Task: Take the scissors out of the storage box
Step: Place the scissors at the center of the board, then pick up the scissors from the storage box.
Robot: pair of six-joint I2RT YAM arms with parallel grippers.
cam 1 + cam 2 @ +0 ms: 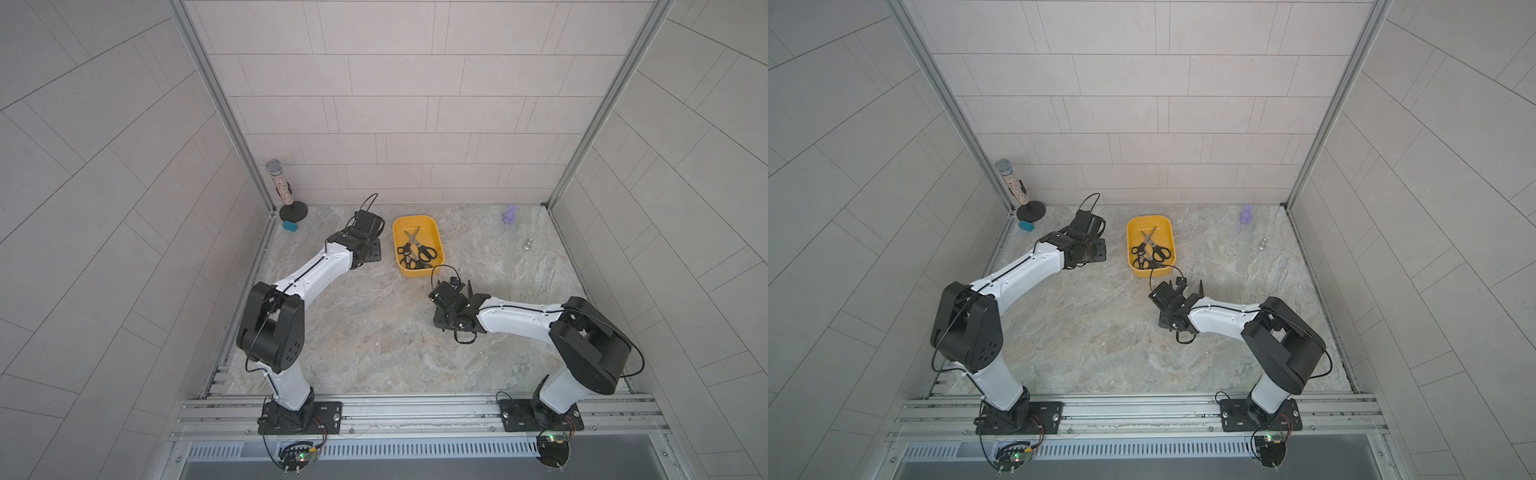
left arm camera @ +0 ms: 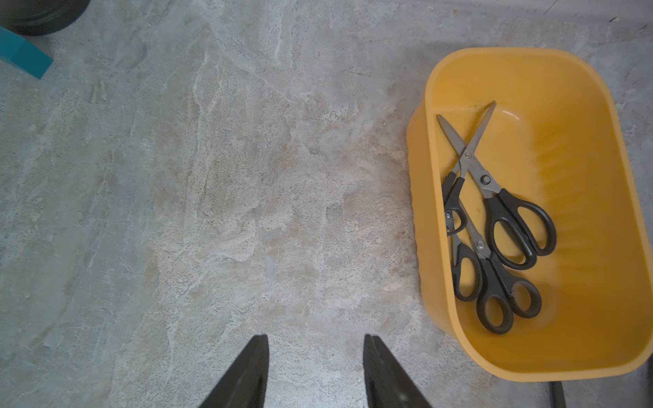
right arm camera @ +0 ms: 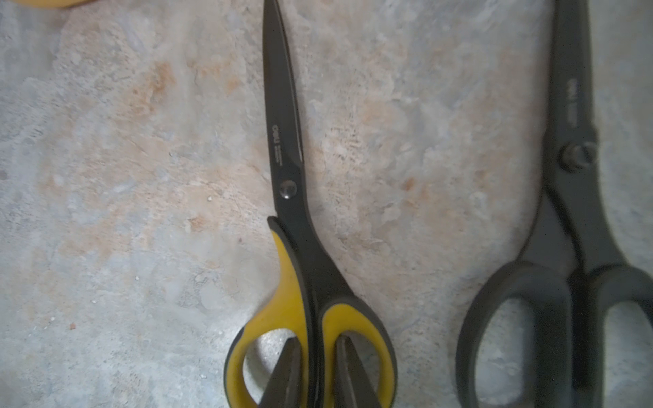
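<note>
The yellow storage box (image 1: 417, 219) stands at the back middle of the table, also in the left wrist view (image 2: 434, 106). Four pairs of black-handled scissors (image 2: 509, 219) lie crossed inside it (image 1: 417, 249). My left gripper (image 2: 315, 337) hangs open over bare table beside the box, holding nothing. My right gripper (image 3: 317, 341) is just in front of the box, shut on the handles of the yellow-and-black scissors (image 3: 286, 148), with a finger in each loop. An all-black pair (image 3: 572, 176) lies on the table next to them.
A microphone on a round stand (image 1: 277, 183) and a teal block (image 1: 290, 225) sit at the back left. A purple figure (image 1: 510, 214) and a small metal piece (image 1: 528, 245) are at the back right. Walls close in the table's sides.
</note>
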